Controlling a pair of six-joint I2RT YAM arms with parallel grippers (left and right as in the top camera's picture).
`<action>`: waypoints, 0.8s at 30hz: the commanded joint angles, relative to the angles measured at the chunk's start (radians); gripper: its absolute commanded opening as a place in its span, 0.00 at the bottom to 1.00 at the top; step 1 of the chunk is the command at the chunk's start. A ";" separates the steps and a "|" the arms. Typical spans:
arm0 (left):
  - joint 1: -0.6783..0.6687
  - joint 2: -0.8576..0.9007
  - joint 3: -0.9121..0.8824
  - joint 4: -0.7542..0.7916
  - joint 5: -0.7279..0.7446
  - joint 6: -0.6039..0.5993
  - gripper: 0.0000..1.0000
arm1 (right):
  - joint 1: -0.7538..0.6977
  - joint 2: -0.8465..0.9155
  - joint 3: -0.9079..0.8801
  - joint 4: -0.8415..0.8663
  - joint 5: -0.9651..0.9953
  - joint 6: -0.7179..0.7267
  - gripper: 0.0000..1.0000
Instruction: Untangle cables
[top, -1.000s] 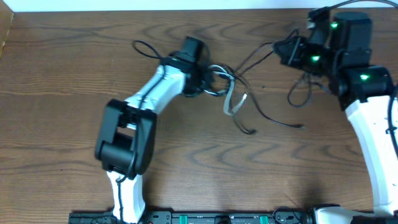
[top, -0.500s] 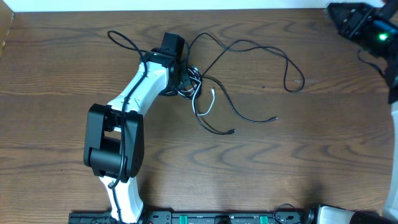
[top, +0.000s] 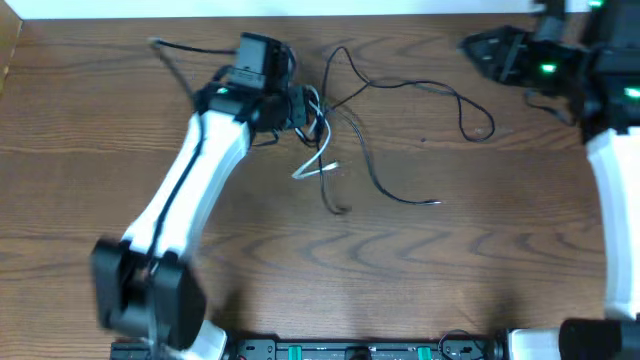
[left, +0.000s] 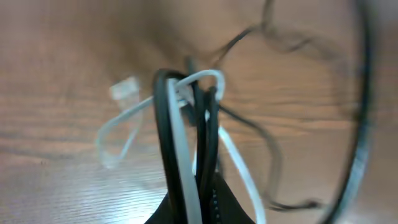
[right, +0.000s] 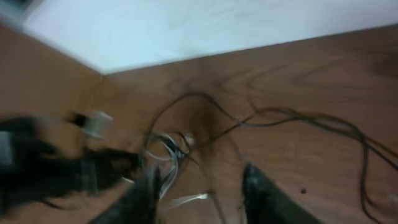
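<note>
A white cable (top: 318, 165) and thin black cables (top: 400, 88) hang tangled over the wooden table, left of the far middle. My left gripper (top: 303, 108) is shut on the knot of the bundle. In the left wrist view the white cable (left: 186, 155) and black strands (left: 208, 143) run straight up out of my left gripper (left: 199, 202). One long black loop trails right and bends back on itself. Another black end (top: 432, 203) hangs nearer me. My right gripper (top: 478, 46) hovers at the far right, open and empty, its fingers (right: 252, 186) spread above the table.
The table's far edge meets a white wall (right: 205, 25). The left arm's white link (top: 190, 190) stretches diagonally over the left half of the table. The left arm's own thick black wire (top: 180, 50) loops beyond its wrist.
The right gripper has opened, clear of the black cable, which now spreads over the table. The left gripper has carried the bundle toward the far edge and left.
</note>
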 joint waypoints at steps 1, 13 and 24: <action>0.002 -0.115 0.013 0.000 0.089 0.036 0.07 | 0.091 0.043 0.005 0.033 -0.054 -0.156 0.49; 0.004 -0.184 0.013 0.001 0.115 -0.096 0.07 | 0.306 0.187 0.005 0.144 -0.056 -0.103 0.47; 0.004 -0.183 0.013 0.003 0.039 -0.272 0.08 | 0.374 0.255 0.005 0.152 -0.056 -0.006 0.56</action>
